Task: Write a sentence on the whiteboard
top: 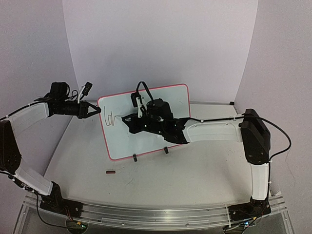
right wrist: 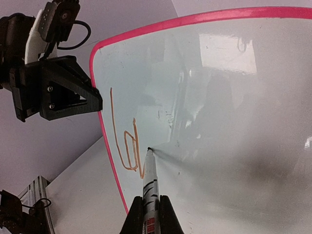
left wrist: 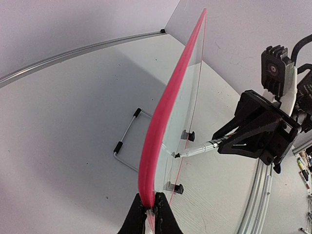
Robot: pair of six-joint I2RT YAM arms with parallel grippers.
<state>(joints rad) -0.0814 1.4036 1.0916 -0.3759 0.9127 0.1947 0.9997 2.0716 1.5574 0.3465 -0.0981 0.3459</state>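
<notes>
Whiteboard (top: 122, 139), glossy white, rounded corners, thin pink-red frame, two black clip feet; stands tilted at centre frame on matte pale tabletop (top: 195, 165). Left end effector (left wrist: 150, 207) pressed together on its frame edge (lower centre of the left wrist view), bracing it. Right end effector (right wrist: 150, 208) pinches a slim marker (right wrist: 148, 175), tip touching the board just right of the sentence (right wrist: 126, 146), so far two thin looped letters near the board's left edge. Step: first word, barely begun. Next: likely the third letter, light even contact.
</notes>
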